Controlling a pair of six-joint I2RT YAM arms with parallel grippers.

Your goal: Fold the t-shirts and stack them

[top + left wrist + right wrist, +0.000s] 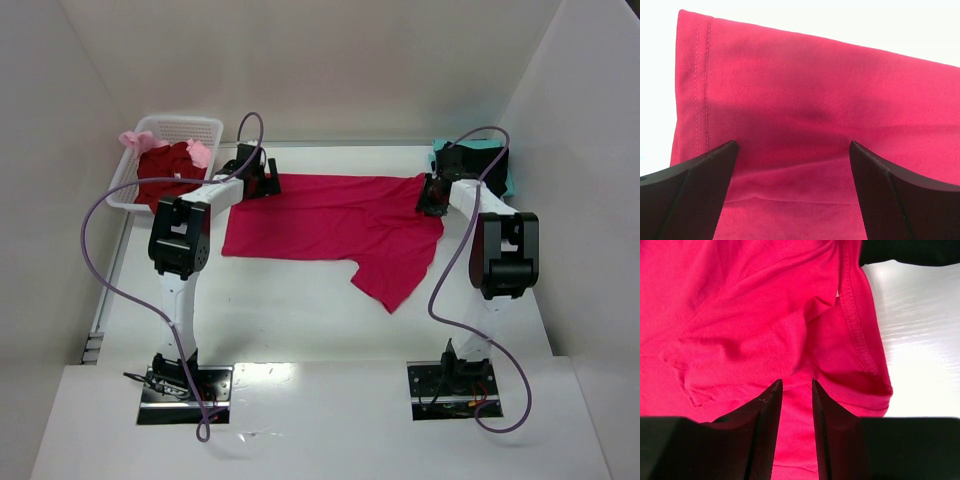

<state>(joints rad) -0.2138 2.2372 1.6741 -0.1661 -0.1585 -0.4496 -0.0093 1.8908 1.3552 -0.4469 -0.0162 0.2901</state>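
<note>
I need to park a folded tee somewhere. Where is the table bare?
Bare: the table between the crimson t-shirt and the arm bases. Crowded: far left, the white basket of tees; far right, the black and teal tees.

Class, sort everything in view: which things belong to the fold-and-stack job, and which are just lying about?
Belongs to the job:
crimson-pink t-shirt, spread on the table
dark red t-shirt
pale pink t-shirt
black t-shirt
teal t-shirt

Just lying about:
white lattice basket, merely holding two shirts
</note>
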